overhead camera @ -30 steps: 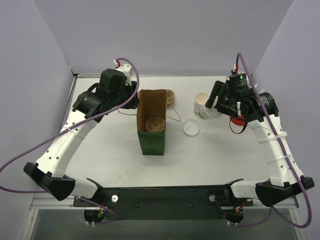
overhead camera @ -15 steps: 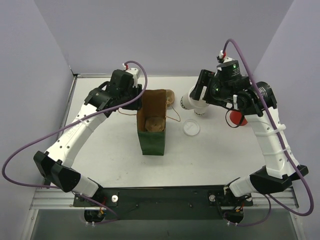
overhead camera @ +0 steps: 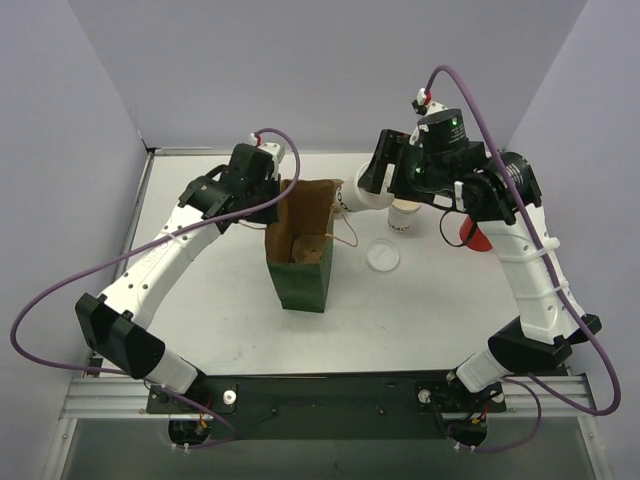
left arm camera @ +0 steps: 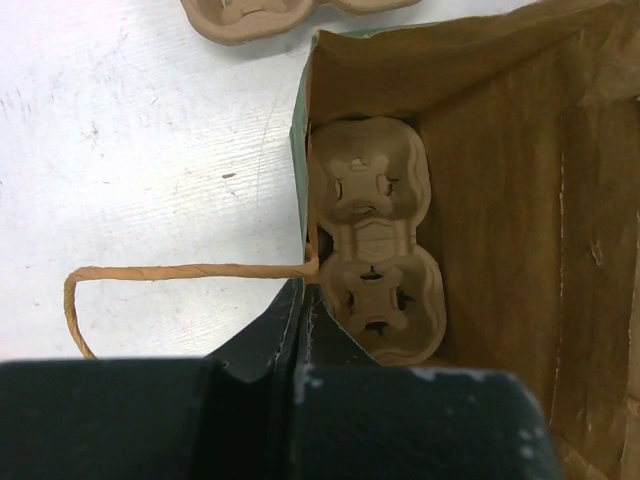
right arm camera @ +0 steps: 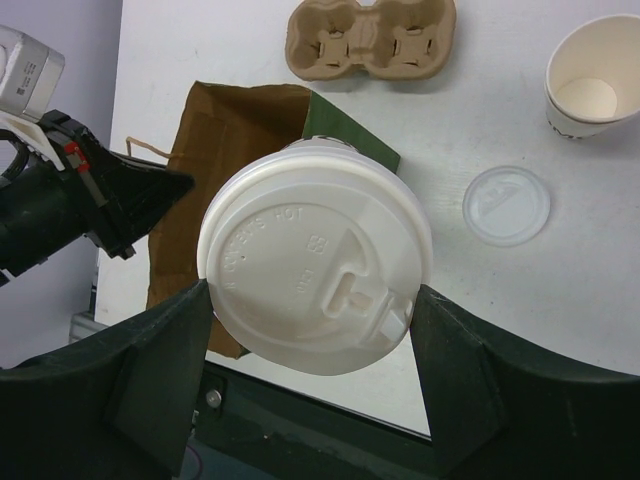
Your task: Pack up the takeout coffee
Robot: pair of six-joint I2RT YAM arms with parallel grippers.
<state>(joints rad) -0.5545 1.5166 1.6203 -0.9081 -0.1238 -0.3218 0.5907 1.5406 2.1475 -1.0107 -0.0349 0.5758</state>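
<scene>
My right gripper (overhead camera: 368,192) is shut on a lidded white takeout cup (overhead camera: 352,198) and holds it in the air at the right upper edge of the open paper bag (overhead camera: 300,240). In the right wrist view the cup's lid (right arm camera: 315,265) fills the space between my fingers (right arm camera: 165,360), above the bag (right arm camera: 240,140). A second white cup (overhead camera: 403,215) stands open on the table, its loose lid (overhead camera: 382,255) lying in front of it. My left gripper (left arm camera: 300,300) is shut on the bag's left rim. A pulp carrier (left arm camera: 375,240) lies inside the bag.
A second pulp carrier (right arm camera: 370,40) lies on the table behind the bag. A red cup (overhead camera: 470,234) stands at the right, partly hidden by my right arm. The bag's twine handle (left arm camera: 150,272) hangs out to the left. The open cup (right arm camera: 595,85) and loose lid (right arm camera: 506,205) are right of the bag.
My right arm has carried the lidded cup leftward from beside the open cup to the bag's edge. My left gripper has moved down onto the bag's left rim, and the bag leans slightly.
</scene>
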